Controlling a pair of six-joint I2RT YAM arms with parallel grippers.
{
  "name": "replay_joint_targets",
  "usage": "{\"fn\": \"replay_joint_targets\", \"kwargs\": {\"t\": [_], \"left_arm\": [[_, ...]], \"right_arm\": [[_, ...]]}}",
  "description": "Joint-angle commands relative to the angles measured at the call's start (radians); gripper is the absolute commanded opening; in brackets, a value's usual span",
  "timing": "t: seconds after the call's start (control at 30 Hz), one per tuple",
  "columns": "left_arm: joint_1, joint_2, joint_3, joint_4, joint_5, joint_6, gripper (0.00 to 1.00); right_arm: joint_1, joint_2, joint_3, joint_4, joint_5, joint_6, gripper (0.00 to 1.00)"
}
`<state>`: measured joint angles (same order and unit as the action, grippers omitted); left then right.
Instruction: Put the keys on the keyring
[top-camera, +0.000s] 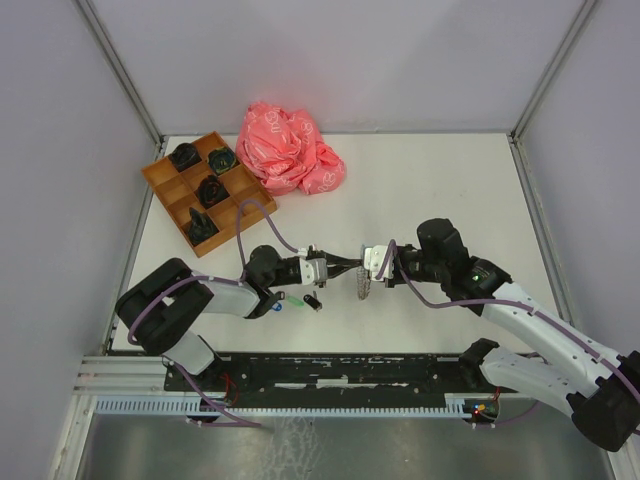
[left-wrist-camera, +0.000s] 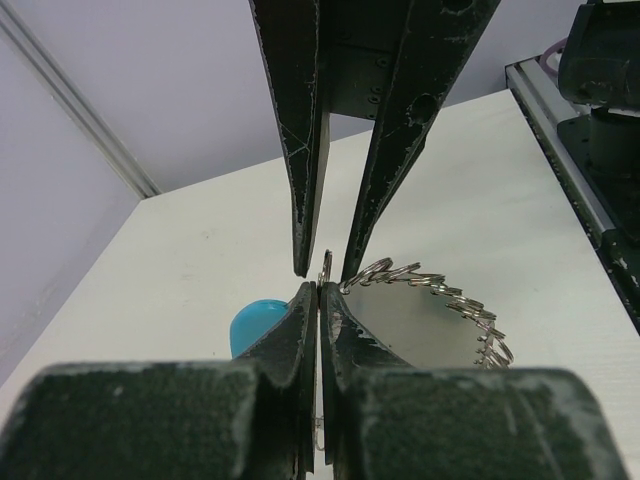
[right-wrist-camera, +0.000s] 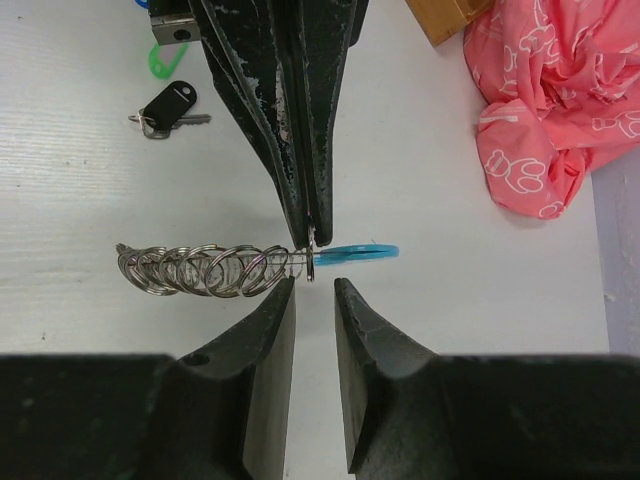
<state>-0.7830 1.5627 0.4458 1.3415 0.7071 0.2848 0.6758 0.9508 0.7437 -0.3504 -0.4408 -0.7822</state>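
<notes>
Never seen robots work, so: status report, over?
Left hand shut on keyring. Right hand open, tips either side of it. Black key lies on table, apart. Nothing in the way.

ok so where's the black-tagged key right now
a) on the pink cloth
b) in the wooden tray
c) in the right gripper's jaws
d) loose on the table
d: the black-tagged key lies flat on the white table, with nothing gripping it.
</notes>
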Motion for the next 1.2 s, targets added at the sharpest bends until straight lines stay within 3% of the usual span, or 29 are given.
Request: {"fn": "replay_joint_targets", "kwargs": {"t": [0.0,0.57,0.8,0.9,1.17], "left_arm": [[-0.008,-0.015,0.008,0.092,-0.012,-0.03,0.03],[-0.02,-0.014,0.012,0.09,-0.015,-0.03,0.03],[-0.022,-0.021,0.007,0.09,-0.013,-0.036,0.03],[-0.023,-0.032,-0.006,0.086,-0.029,-0.039,0.11],[-0.023,-0.132,-0.038,-0.082,-0.095,-0.025,0.35]], "right_arm": [[0.001,-0.014,-0.003,0.059,-0.03,0.024,0.3],[0.001,-0.005,0.002,0.056,-0.04,0.024,0.23],[0.002,-0.003,0.008,0.042,-0.038,0.015,0.09],[0.001,-0.001,0.019,0.018,-0.03,-0.001,0.01],[0.001,-0.007,0.045,-0.037,0.005,-0.052,0.01]]}}
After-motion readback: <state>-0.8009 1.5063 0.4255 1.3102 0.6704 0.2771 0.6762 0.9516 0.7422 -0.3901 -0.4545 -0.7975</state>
